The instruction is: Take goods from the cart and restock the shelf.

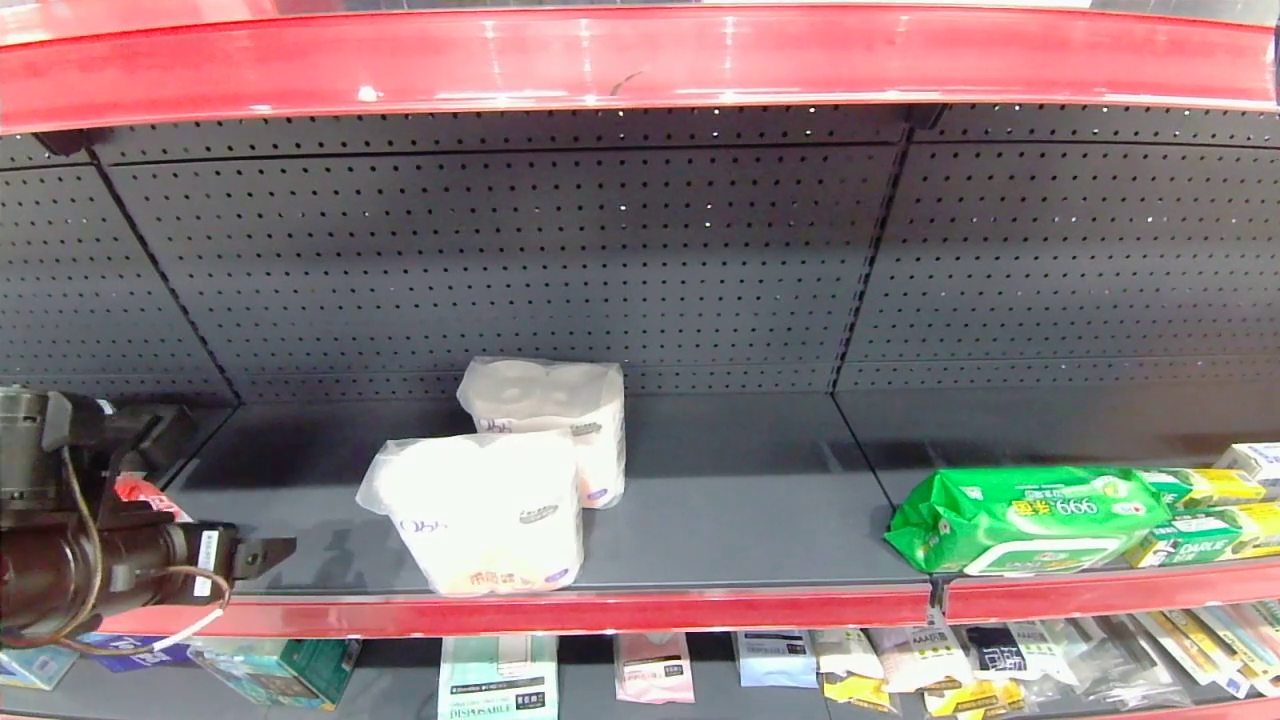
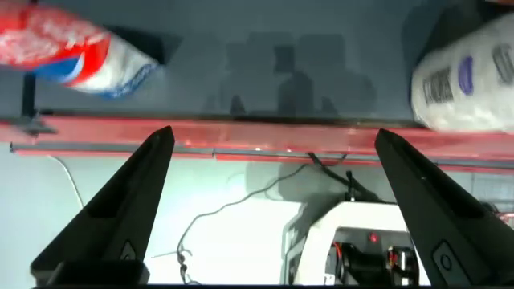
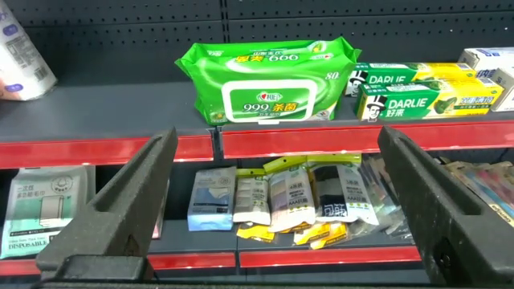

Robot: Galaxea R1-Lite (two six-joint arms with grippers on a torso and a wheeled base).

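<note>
The left gripper (image 2: 275, 136) hung spread and empty at the shelf (image 1: 740, 500) edge, the front tissue pack (image 1: 480, 510) near its right. The right gripper (image 3: 279, 135), also spread, faced green wipes (image 3: 269, 80).

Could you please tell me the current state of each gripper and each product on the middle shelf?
left gripper, open, empty.
right gripper, open, empty.
front tissue pack, upright, wrapped, near the front edge of the shelf.
rear tissue pack, upright, wrapped, behind the front one.
green wipes pack, standing on its long side, flap closed.
toothpaste boxes, lying flat, closed.
</note>
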